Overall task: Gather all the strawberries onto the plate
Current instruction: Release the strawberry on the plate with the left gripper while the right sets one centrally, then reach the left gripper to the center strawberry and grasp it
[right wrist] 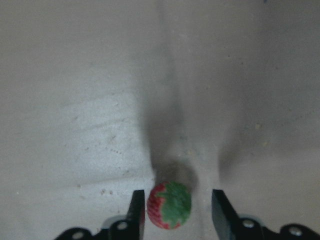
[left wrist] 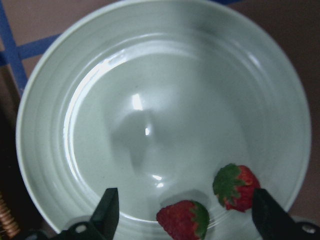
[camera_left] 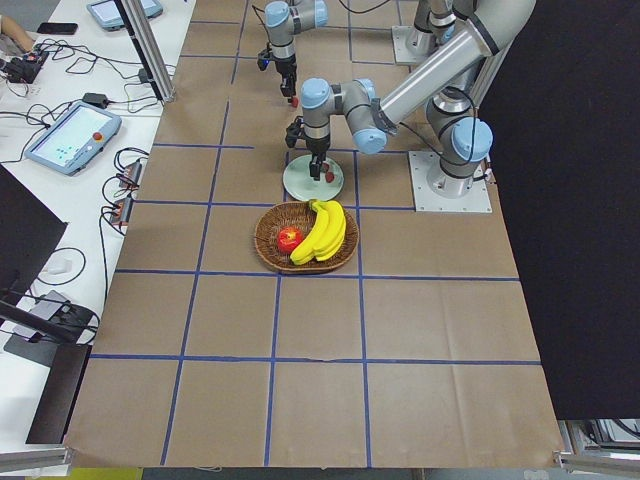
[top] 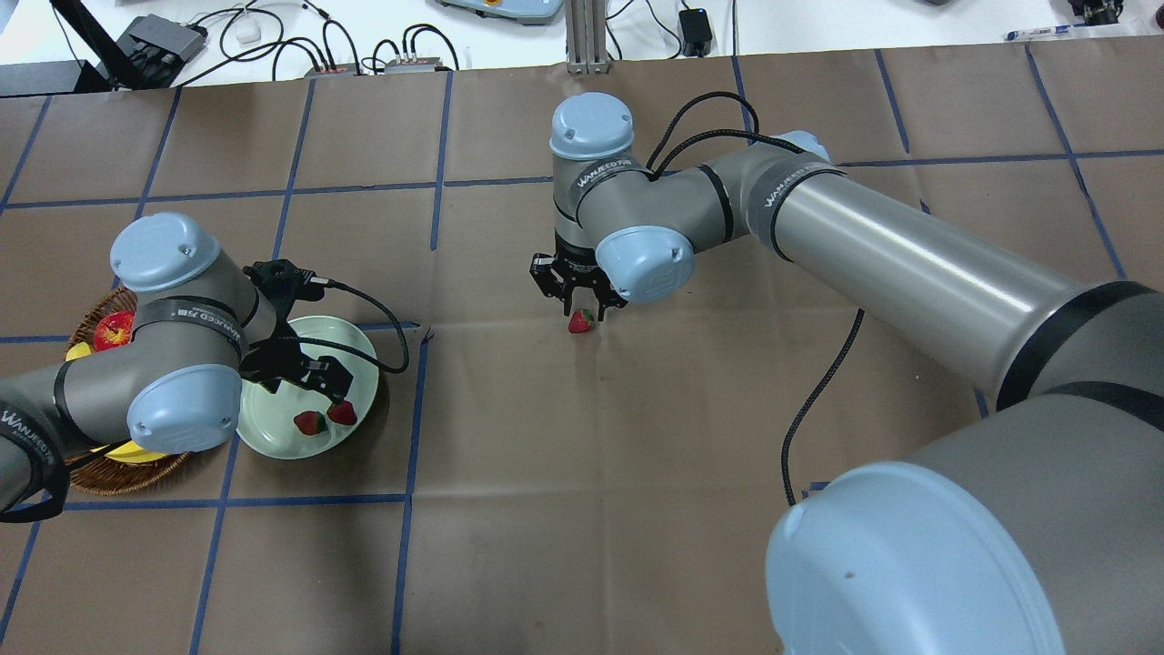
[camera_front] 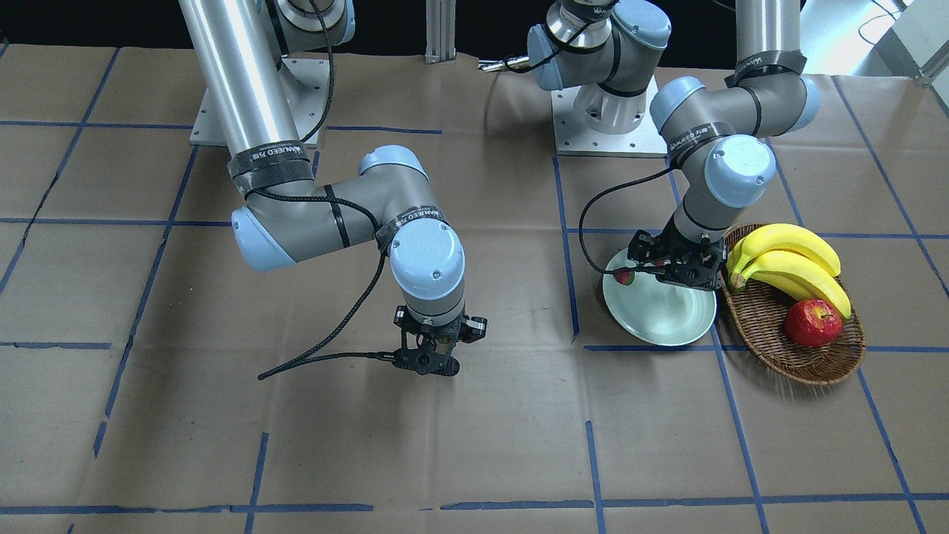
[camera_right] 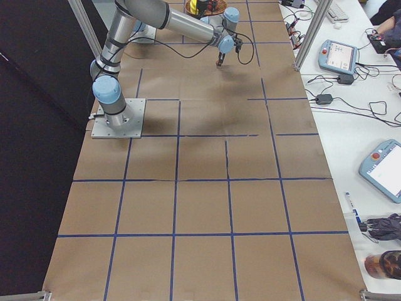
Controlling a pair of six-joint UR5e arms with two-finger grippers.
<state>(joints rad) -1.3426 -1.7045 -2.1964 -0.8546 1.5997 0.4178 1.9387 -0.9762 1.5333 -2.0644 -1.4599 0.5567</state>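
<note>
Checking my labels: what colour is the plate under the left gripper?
The plate is pale mint green, glossy; clearest in the left wrist-mounted view.

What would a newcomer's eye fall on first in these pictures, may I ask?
Two strawberries lie in the green plate beneath the open left gripper. Mid-table, a third strawberry sits between the right gripper's open fingers. Beside the plate, a basket holds bananas and an apple.

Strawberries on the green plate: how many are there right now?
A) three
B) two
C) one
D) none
B: two strawberries lie in the plate; the third strawberry lies off it, between the jaws of the open right gripper.
</note>
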